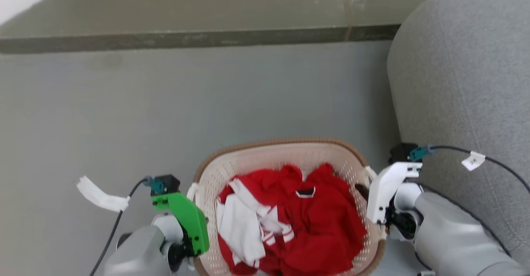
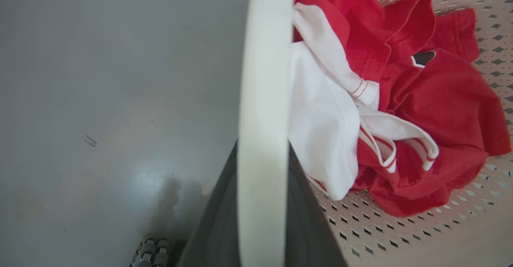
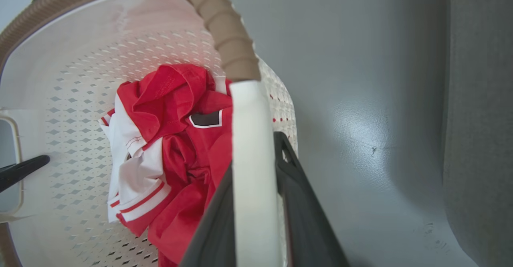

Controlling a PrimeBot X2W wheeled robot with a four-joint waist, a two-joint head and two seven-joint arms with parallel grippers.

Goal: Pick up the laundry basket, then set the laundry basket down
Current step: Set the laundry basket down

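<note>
Two tools hold the laundry basket [image 1: 265, 156] by its white side handles. The left tool [image 2: 262, 144] pinches the left handle [image 2: 264, 58] and the right tool [image 3: 256, 150] pinches the right handle [image 3: 248, 110], each bar caught between dark fingers. The basket is directly before the robot, over the grey floor [image 1: 165, 110] — whether it touches I cannot tell — with red and white clothes [image 1: 323, 222] heaped inside. A grey upholstered seat [image 1: 463, 69] stands just beside its right.

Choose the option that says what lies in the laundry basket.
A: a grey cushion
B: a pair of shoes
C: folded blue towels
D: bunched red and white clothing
D: red and white clothing lies bunched on the perforated floor of the laundry basket, as both wrist views show too.
</note>
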